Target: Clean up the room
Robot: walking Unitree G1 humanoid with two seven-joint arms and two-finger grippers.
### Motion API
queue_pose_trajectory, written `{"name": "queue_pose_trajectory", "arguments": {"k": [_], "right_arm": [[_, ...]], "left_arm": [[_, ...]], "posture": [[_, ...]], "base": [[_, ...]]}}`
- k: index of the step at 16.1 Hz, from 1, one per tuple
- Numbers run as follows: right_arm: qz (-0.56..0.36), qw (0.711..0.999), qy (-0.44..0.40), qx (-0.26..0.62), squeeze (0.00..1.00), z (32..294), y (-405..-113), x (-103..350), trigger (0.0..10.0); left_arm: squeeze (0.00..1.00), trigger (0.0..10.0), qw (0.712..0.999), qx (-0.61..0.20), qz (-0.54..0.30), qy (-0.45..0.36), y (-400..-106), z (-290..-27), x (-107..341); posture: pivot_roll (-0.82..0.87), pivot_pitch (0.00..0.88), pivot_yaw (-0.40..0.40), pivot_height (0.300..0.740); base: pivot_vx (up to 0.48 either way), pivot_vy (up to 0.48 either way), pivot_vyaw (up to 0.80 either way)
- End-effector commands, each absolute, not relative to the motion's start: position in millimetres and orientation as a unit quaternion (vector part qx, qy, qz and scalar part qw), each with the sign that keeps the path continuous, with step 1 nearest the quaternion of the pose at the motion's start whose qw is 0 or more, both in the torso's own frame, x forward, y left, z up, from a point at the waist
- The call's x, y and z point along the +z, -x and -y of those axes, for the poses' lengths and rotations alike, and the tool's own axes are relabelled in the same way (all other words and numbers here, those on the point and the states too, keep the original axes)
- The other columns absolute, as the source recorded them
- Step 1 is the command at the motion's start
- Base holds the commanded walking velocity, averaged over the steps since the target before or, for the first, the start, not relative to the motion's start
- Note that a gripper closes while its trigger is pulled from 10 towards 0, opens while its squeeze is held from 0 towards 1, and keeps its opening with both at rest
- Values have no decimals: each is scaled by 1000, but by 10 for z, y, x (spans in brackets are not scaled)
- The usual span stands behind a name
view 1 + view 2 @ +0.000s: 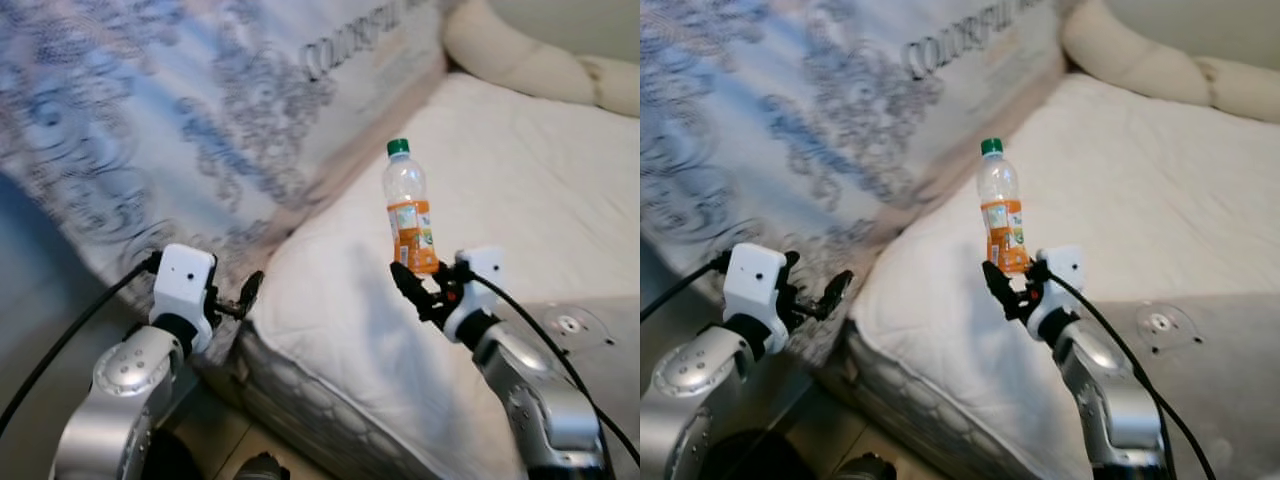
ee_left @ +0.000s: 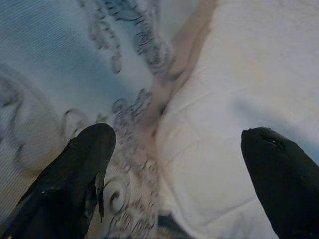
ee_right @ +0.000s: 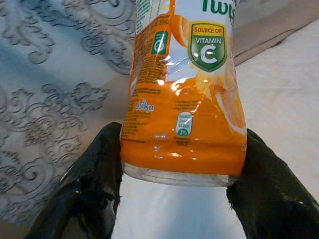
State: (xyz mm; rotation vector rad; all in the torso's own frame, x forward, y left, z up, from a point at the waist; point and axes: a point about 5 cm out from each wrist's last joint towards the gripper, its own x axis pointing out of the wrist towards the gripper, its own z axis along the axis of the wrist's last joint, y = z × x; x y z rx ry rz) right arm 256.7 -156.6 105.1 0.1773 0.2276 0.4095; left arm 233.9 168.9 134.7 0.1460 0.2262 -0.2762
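While clamped in right gripper [image 1: 425,285]: smooth, waisted plastic bottle [image 1: 410,208].

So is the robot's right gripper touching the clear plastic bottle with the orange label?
Touching: in the right wrist view both black fingers press the bottle.

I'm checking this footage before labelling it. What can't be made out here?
- Bottle: cap and neck cut off by the right wrist view's top edge; its small print is unreadable.
- Mattress lettering: blurred, cut off at the head views' top edge.
- Floor by the bed: dark, hidden behind the left arm.
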Motion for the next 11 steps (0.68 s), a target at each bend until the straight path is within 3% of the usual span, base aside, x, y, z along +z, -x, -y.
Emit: {"name": "queue_pose_trajectory", "arguments": {"k": [1,11], "right_arm": [[-115,970,-90,195,0,1616,-2538,1078,10000],[-149,959,-80,227,0,1576,-2356,1036,10000]], "left_arm": [[0,10000,982,-137,-102,-79,-2326,-1655,1382],[0,10000,981,-129,-116,-81,-2259,-1614,1326]], "posture": [[109,0,-8,740],[113,0,-10,740]], "base": [[0,0,800],[0,0,800]]}}
